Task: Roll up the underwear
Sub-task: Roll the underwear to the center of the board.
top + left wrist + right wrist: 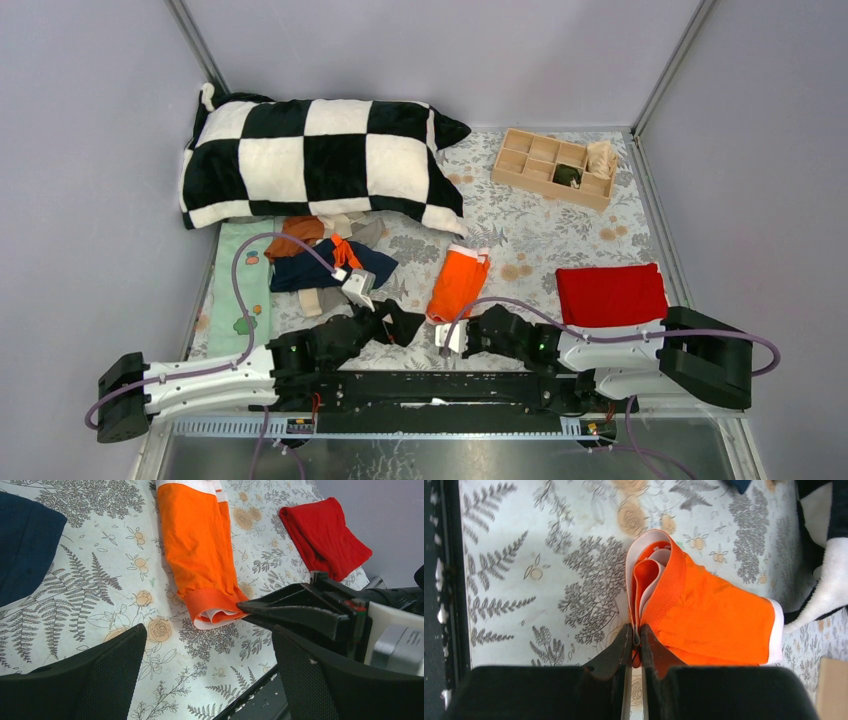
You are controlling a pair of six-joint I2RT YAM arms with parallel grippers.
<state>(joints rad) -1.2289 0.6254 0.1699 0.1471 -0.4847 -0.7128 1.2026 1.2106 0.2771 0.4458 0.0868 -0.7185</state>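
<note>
The bright orange underwear lies folded in a long strip on the flowered tabletop, its near hem curled up. My right gripper is shut on that near hem, pinching orange and white layers between its fingertips. The left wrist view shows the same strip with the right gripper's black tip at its hem. My left gripper stands open just left of it, with only bare table between its fingers. More underwear is heaped to the left: navy, rust-brown and grey.
A black-and-white checked pillow lies across the back left. A wooden compartment tray stands at the back right. A folded red cloth lies at the right, beside the right arm. A green printed cloth runs along the left edge.
</note>
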